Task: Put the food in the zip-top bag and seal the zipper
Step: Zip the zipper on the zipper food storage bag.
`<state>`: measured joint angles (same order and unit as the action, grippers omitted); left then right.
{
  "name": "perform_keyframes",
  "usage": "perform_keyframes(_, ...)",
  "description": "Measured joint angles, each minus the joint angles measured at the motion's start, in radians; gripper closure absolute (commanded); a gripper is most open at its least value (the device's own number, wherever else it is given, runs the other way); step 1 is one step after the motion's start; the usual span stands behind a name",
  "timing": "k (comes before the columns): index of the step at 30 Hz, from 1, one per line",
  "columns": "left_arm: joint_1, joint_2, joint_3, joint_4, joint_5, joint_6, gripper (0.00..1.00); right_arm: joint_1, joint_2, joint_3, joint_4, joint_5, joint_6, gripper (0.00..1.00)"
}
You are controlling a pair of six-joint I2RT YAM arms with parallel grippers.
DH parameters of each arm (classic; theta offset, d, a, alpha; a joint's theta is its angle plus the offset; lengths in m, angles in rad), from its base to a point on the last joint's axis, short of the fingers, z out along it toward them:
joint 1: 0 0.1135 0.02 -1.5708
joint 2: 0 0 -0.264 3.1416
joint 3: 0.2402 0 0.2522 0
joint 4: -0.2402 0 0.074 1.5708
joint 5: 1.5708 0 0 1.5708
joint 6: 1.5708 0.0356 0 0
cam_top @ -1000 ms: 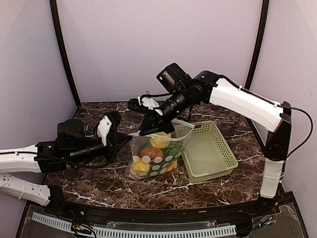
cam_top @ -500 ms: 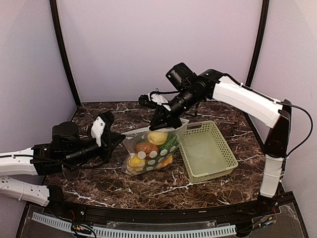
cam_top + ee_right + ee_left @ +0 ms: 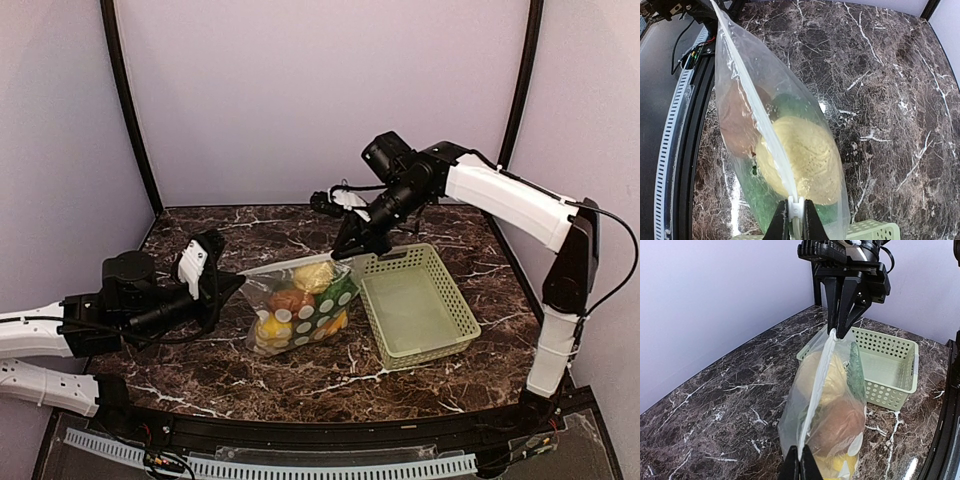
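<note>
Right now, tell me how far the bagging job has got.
Done: the food sits inside the bag. In hand: the left tool and right tool pinch opposite ends of the zipper, holding it taut. Left: possibly pressing the zipper shut; whether it is sealed along its length cannot be told.

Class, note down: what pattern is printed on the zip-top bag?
White polka dots on the zip-top bag, clearest in the top external view.

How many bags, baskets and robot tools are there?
spotted bag: 1
green basket: 1
tools: 2, the left tool and the right tool, each pinching one end of the bag's top edge
total: 4
</note>
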<state>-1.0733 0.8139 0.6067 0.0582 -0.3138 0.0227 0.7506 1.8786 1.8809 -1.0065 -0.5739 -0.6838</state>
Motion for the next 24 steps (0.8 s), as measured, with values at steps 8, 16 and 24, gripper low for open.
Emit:
perform_keyframes(8,0.005,-0.008,-0.008,0.000,-0.009,-0.001,0.99,-0.061,-0.025,-0.041,-0.018,0.008,-0.015,1.00)
perform_keyframes(16,0.010,-0.010,-0.018,0.001,-0.009,-0.001,0.99,-0.090,-0.050,-0.069,-0.029,0.010,-0.015,1.00)
perform_keyframes(24,0.011,-0.011,-0.023,0.003,-0.010,-0.001,0.99,-0.124,-0.067,-0.106,-0.035,0.009,-0.015,1.00)
